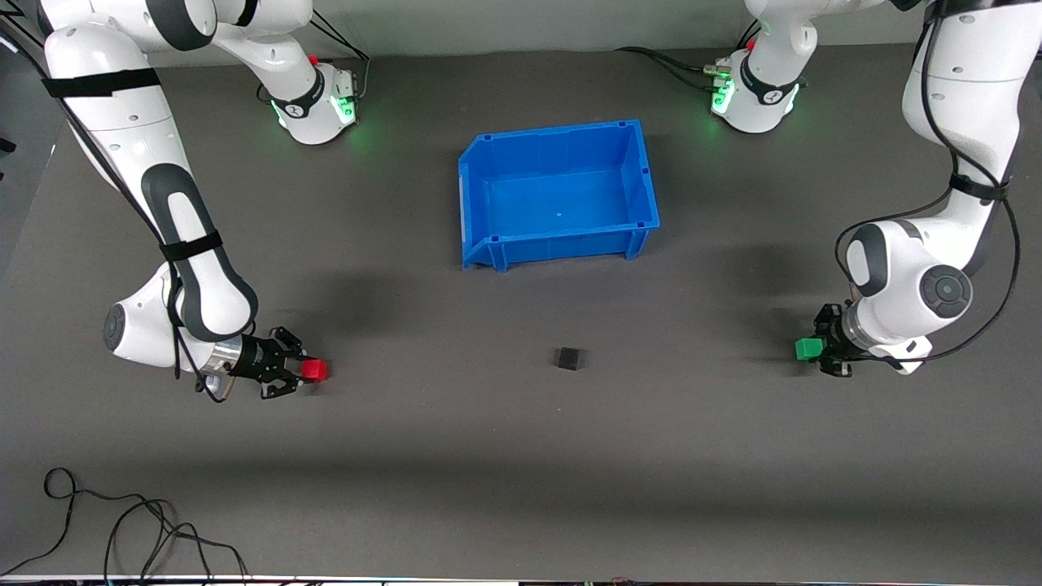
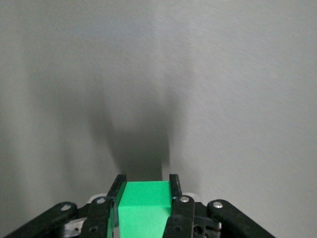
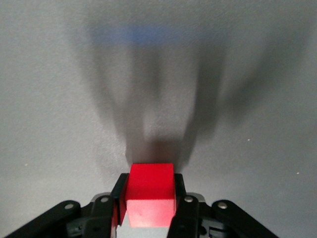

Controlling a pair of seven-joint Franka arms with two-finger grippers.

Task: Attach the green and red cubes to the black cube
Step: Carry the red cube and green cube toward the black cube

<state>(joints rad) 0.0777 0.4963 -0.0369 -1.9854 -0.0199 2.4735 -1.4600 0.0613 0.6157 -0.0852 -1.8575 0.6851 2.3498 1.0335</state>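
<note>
Front view shows the black cube (image 1: pixel 570 358) lying alone on the dark table (image 1: pixel 521 456), low of centre in the frame and below the blue bin (image 1: pixel 558 193), roughly between the two grippers. The right gripper (image 1: pixel 303 373), at lower left of the frame, has its fingers pressed against the sides of the red cube (image 1: pixel 314 370). The left gripper (image 1: pixel 818 350), at lower right, is clamped likewise on the green cube (image 1: pixel 807 349). Both claws are held a little above the table, each pointing mostly down, on either side of the black cube. Neither arm is plainly nearer; the spans look about even.

Right wrist view confirms the grip: black fingers (image 3: pixel 119 198) hug the red cube (image 3: pixel 150 191) on two opposite faces, its forward face free. Left wrist view shows the same for the green cube (image 2: pixel 143 206).

All three cubes are small, sharp-edged and solid-looking, the coloured ones glossy plastic, the black one matte. The table is a flat, soft grey mat; the bin is smooth moulded plastic, holding nothing.
</note>
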